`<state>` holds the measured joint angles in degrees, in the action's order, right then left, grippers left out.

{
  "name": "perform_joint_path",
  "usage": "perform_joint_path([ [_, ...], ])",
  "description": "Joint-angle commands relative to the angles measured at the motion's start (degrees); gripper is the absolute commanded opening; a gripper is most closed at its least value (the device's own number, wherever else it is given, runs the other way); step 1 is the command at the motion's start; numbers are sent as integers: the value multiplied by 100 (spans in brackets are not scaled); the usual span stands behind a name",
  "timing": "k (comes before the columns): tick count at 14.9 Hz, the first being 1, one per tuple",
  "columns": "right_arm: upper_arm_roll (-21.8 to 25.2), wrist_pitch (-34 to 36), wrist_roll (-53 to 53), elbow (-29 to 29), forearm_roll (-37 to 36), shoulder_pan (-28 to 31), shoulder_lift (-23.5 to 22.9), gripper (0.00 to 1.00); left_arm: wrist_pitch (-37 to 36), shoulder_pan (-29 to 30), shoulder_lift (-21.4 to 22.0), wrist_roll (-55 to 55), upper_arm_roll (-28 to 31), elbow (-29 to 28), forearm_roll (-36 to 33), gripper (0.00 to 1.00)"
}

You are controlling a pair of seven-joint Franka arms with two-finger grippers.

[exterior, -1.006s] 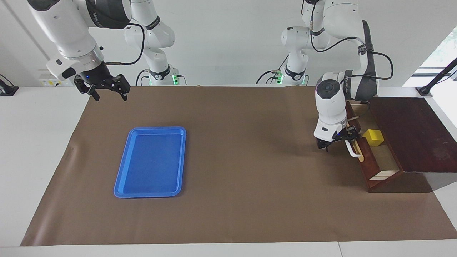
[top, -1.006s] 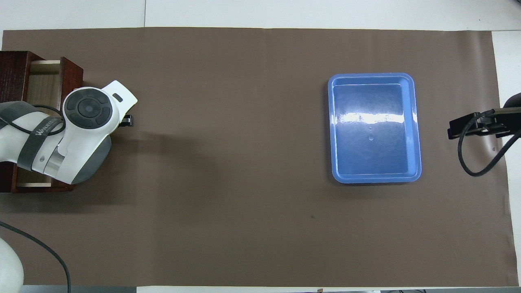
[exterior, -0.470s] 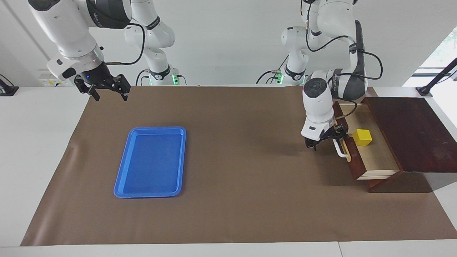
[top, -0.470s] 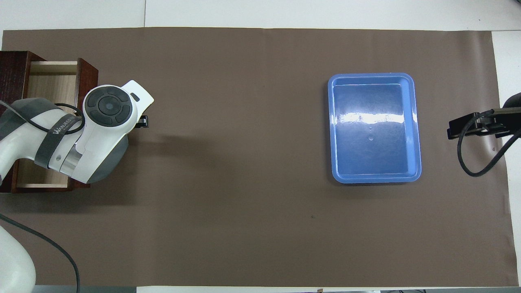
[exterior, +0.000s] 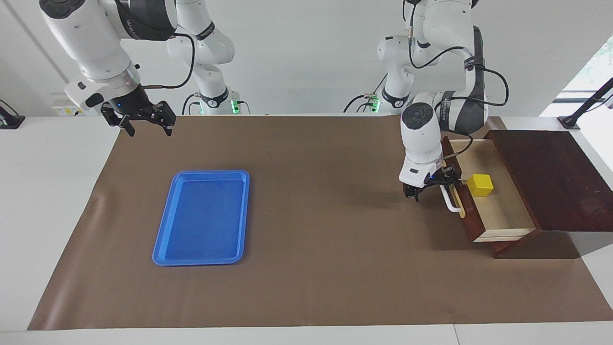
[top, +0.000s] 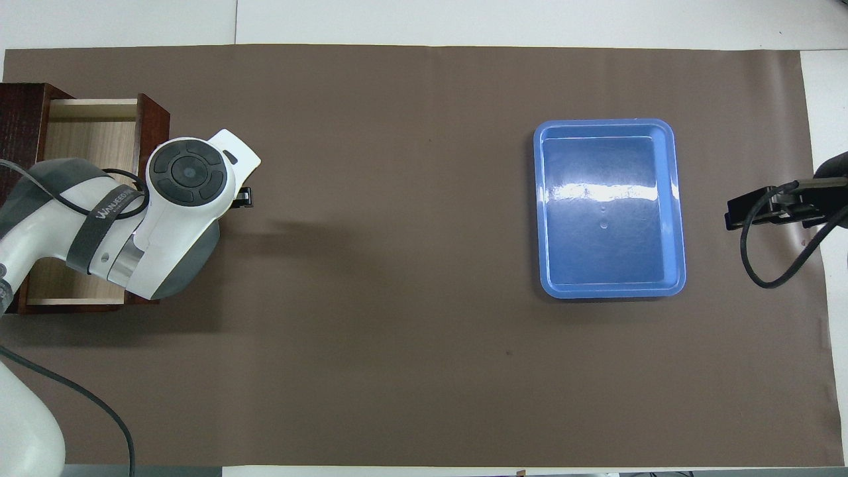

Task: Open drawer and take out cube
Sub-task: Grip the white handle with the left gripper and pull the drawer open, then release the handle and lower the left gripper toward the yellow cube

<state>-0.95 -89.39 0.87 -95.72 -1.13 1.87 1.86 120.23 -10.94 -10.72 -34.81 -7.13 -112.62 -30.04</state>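
Note:
The dark reddish-brown drawer (exterior: 470, 218) stands pulled out from its cabinet (exterior: 550, 177) at the left arm's end of the table, and its pale interior (top: 93, 132) shows. The yellow cube (exterior: 480, 185) sits inside it, close to the front panel. My left gripper (exterior: 431, 186) is at the white bar handle (exterior: 451, 200), fingers spread, with the bar's upper end between them. In the overhead view the left arm's wrist hides the cube and the handle. My right gripper (exterior: 147, 125) waits open in the air over the mat's edge at the right arm's end.
A blue tray (exterior: 210, 173) lies on the brown mat toward the right arm's end, with nothing in it (top: 609, 123). Bare mat (exterior: 325, 215) stretches between the tray and the drawer. The left arm's forearm leans over the drawer.
The left gripper has moved toward the right arm's end with the handle, and the drawer has slid farther out, carrying the cube along. The right arm has barely moved.

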Motion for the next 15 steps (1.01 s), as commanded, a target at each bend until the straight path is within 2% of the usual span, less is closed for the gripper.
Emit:
perform_joint_path([
  [1,-36,-61,89,-193,95,85,174,100,-184,-66,-88,-140,-122,153,156,100],
  [6,-36,-78,45,-175,86,15,165,100,-332,-66,-53,-149,-122,188,156,100],
  [8,-45,-113,36,-166,95,6,165,100,-761,-49,-35,-114,-131,554,165,100],
  [13,-45,-78,80,-201,95,76,174,100,-1869,22,-70,-149,-61,1794,1401,100],
  [15,-45,-70,45,-201,95,24,174,100,-2221,39,-44,-166,376,2216,1999,100],
])
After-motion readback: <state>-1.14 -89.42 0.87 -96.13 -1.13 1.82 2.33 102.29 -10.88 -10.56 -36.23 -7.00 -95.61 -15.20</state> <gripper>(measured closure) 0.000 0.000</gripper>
